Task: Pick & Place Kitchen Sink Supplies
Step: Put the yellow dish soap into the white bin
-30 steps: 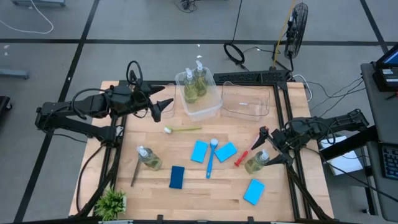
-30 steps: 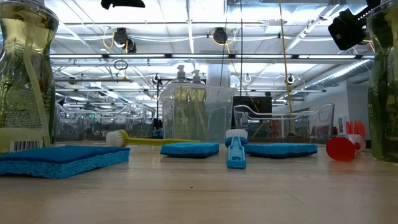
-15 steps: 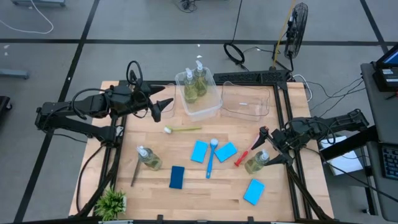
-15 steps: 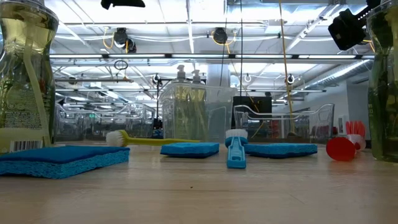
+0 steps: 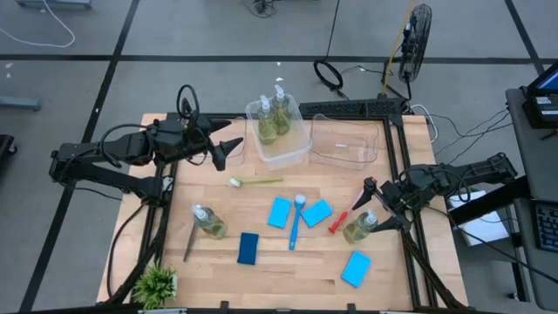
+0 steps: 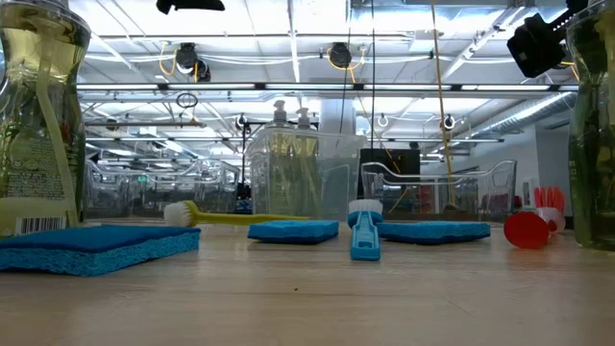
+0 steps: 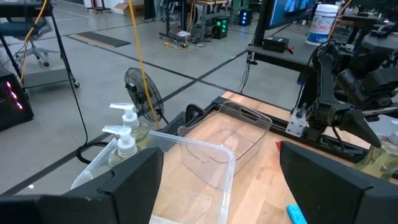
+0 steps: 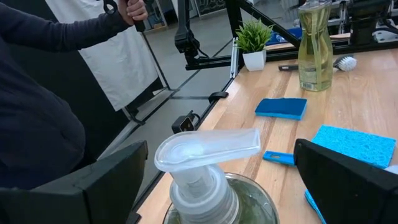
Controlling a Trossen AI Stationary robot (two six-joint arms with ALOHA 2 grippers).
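My right gripper (image 5: 377, 206) is open and hovers at the table's right edge. Its fingers stand on either side of a clear bottle's white pump top (image 8: 205, 149) without touching it; that bottle (image 5: 360, 227) stands upright on the table. My left gripper (image 5: 228, 150) is open, raised left of the bin (image 5: 281, 150) that holds two bottles (image 5: 272, 120). A third bottle (image 5: 209, 222) stands at the near left. Several blue sponges (image 5: 279, 212) lie flat in the middle, among a blue brush (image 5: 296, 223), a red brush (image 5: 347, 215), a green brush (image 5: 257, 181) and a dark brush (image 5: 190, 241).
An empty clear bin (image 5: 344, 141) sits at the far edge beside the filled one. A small potted plant (image 5: 157, 284) stands at the near left corner. A person in a dark sleeve (image 8: 56, 37) stands beyond the table's near side. Bare wood (image 5: 296, 279) lies along the near edge.
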